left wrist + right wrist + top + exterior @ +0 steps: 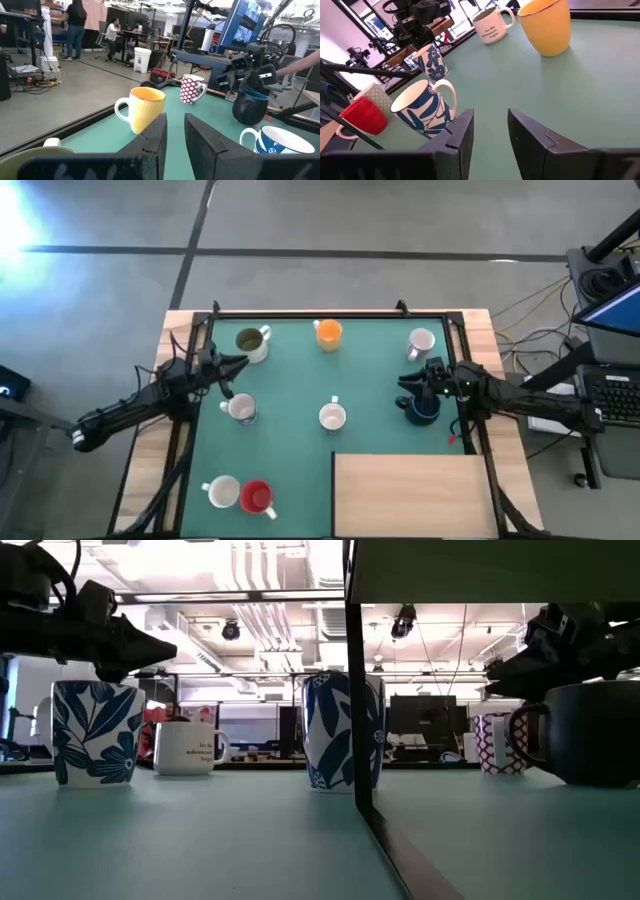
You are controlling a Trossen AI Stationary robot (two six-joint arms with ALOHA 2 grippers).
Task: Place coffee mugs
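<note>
On the green mat [370, 370], the dark blue mug [424, 411] stands upright at the right. My right gripper [406, 381] hovers just above its far side, open and empty [490, 117]. My left gripper [238, 364] floats between the olive-lined white mug [252, 341] and a white leaf-patterned mug [241, 409]. Its fingers [175, 120] stand a narrow gap apart with nothing between. An orange mug [328, 333] and a white mug [421, 341] stand at the far edge. Another white mug [332, 417] is at the centre. A white mug [222, 492] and a red mug [257, 496] stand near the front.
A wooden board [410, 495] covers the near right corner of the mat. A raised dark frame [300, 315] edges the mat, and wooden side strips [150, 450] lie beyond it. Open mat lies between the centre mug and the far row. People work at desks in the room behind.
</note>
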